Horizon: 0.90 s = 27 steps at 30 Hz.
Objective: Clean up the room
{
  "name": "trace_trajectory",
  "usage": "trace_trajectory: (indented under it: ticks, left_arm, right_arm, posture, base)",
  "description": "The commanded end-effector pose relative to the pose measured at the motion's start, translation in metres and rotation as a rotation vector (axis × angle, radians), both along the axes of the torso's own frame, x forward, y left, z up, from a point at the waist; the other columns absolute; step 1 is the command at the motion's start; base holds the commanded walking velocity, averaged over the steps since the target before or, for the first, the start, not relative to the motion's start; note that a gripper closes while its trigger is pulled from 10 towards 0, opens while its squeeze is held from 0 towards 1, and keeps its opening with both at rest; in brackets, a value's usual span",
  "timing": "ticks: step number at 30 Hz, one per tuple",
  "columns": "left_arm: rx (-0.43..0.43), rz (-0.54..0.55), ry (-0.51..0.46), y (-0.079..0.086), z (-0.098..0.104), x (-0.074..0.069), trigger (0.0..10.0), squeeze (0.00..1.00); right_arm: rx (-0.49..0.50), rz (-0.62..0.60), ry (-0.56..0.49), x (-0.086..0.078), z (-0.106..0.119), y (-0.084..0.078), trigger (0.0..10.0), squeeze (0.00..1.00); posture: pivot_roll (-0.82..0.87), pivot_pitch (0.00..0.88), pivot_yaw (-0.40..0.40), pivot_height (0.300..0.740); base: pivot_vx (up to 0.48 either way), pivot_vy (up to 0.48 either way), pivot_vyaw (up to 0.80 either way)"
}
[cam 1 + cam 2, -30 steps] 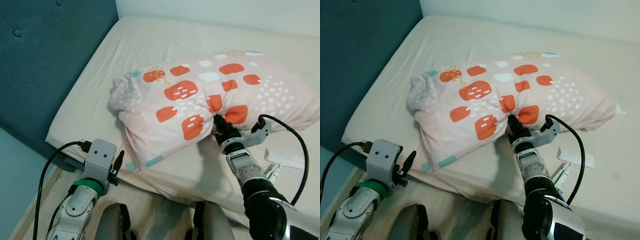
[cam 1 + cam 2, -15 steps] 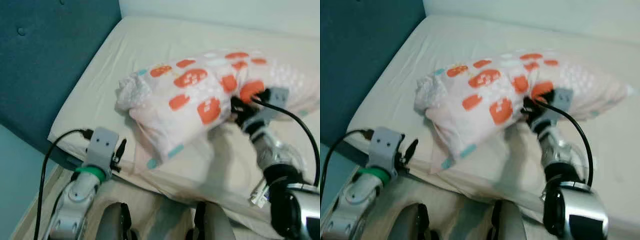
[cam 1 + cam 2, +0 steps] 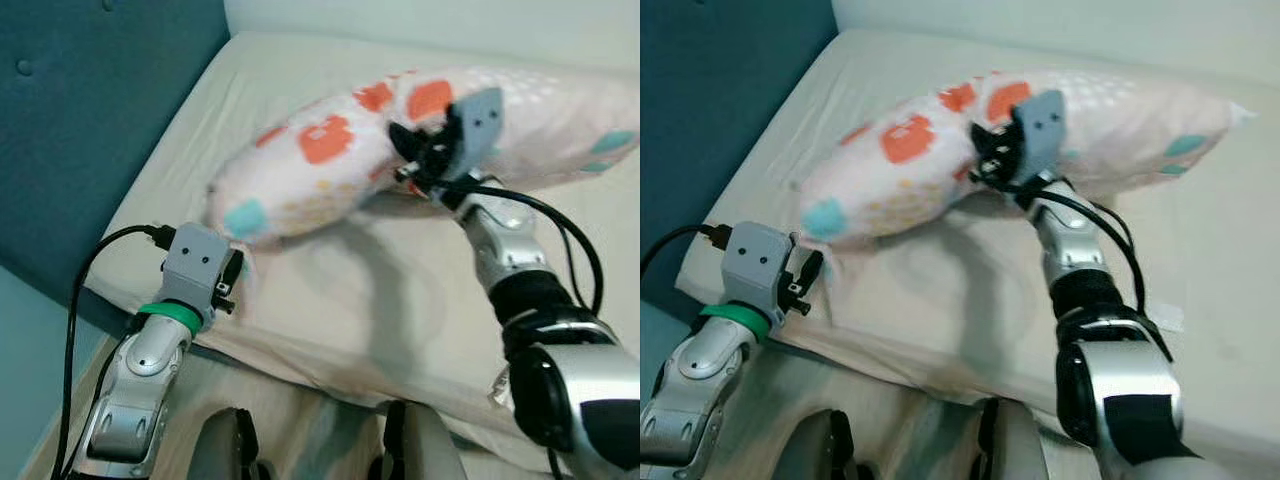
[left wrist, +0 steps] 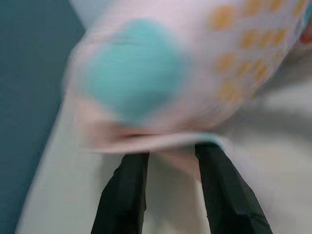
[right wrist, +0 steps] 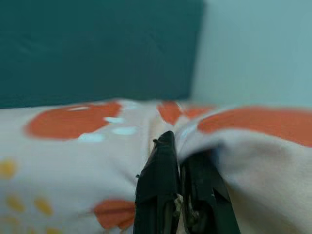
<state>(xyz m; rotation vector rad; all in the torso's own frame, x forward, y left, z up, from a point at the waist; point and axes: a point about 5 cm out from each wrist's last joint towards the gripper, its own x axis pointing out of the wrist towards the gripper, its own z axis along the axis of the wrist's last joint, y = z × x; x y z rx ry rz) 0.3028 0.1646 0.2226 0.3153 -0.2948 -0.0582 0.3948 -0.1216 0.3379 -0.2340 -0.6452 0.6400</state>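
A pink-white pillow (image 3: 330, 150) with orange and teal patches hangs above the bed, sagging at both ends. My right gripper (image 3: 405, 160) is shut on a fold of its cover near the middle, and the right wrist view shows the fabric pinched between the black fingers (image 5: 163, 170). My left gripper (image 3: 235, 280) is low at the bed's near-left corner, just under the pillow's drooping teal-patched end. Its fingers stand open (image 4: 170, 153), with the pillow's edge flap (image 4: 146, 141) at their tips.
The cream mattress (image 3: 330, 300) stretches ahead, with its front edge near my legs. A dark teal padded headboard (image 3: 80, 130) runs along the left. A pale wall closes the far side. A small white packet (image 3: 1167, 320) lies on the sheet by my right forearm.
My right gripper has raised the pillow off the mattress and carried it up and away from me. The left gripper has come up close under the pillow's left end.
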Motion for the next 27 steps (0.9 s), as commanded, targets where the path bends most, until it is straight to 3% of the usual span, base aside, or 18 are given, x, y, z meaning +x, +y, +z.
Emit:
trace_trajectory:
  ticks: [1, 4, 9, 15, 18, 20, 23, 26, 27]
  left_arm:
    - [0.006, 0.098, -0.092, 0.015, 0.013, -0.002, 10.0, 0.0]
    - [0.005, 0.108, -0.105, 0.016, 0.015, -0.002, 10.0, 0.0]
    - [0.075, 0.117, -0.236, 0.017, 0.041, -0.002, 10.0, 0.0]
    - [0.095, 0.084, -0.244, 0.011, 0.044, -0.002, 10.0, 0.0]
    - [0.121, 0.024, -0.182, 0.001, 0.03, 0.0, 10.0, 0.0]
    - [0.093, -0.011, -0.124, -0.005, 0.018, 0.0, 10.0, 0.0]
    - [0.052, -0.047, -0.047, -0.012, 0.004, -0.003, 10.0, 0.0]
    - [0.045, -0.059, -0.027, -0.014, 0.0, -0.003, 10.0, 0.0]
    - [0.029, -0.07, -0.008, -0.016, -0.004, -0.004, 10.0, 0.0]
  right_arm:
    - [-0.007, 0.057, -0.208, -0.018, 0.04, 0.012, 10.0, 0.0]
    - [-0.008, 0.057, -0.221, -0.019, 0.043, 0.012, 10.0, 0.0]
    - [0.043, 0.072, -0.438, -0.048, 0.09, 0.006, 10.0, 0.0]
    - [0.059, 0.088, -0.47, -0.056, 0.101, 0.003, 10.0, 0.0]
    - [0.048, 0.055, -0.364, -0.045, 0.075, -0.003, 10.0, 0.0]
    - [0.058, 0.021, -0.221, -0.032, 0.034, -0.008, 10.0, 0.0]
    - [0.104, -0.011, -0.051, -0.027, -0.019, -0.009, 10.0, 0.0]
    - [0.12, -0.018, -0.013, -0.027, -0.03, -0.009, 10.0, 0.0]
    - [0.153, -0.032, 0.036, -0.028, -0.044, -0.008, 10.0, 0.0]
  posture:
    - [-0.02, 0.232, 0.078, 0.599]
    - [-0.02, 0.232, 0.078, 0.599]
    - [-0.03, 0.221, 0.086, 0.599]
    - [-0.03, 0.213, 0.087, 0.599]
    - [-0.04, 0.21, 0.087, 0.599]
    - [-0.04, 0.208, 0.087, 0.599]
    - [-0.04, 0.204, 0.086, 0.599]
    - [-0.04, 0.202, 0.086, 0.599]
    - [-0.04, 0.201, 0.086, 0.599]
  base:
    - [0.0, 0.0, 0.0]
    - [0.0, 0.0, 0.0]
    - [0.0, 0.0, 0.0]
    - [0.0, 0.0, 0.0]
    - [0.0, 0.0, 0.0]
    - [0.0, 0.0, 0.0]
    - [0.0, 0.0, 0.0]
    - [0.0, 0.0, 0.0]
    - [0.0, 0.0, 0.0]
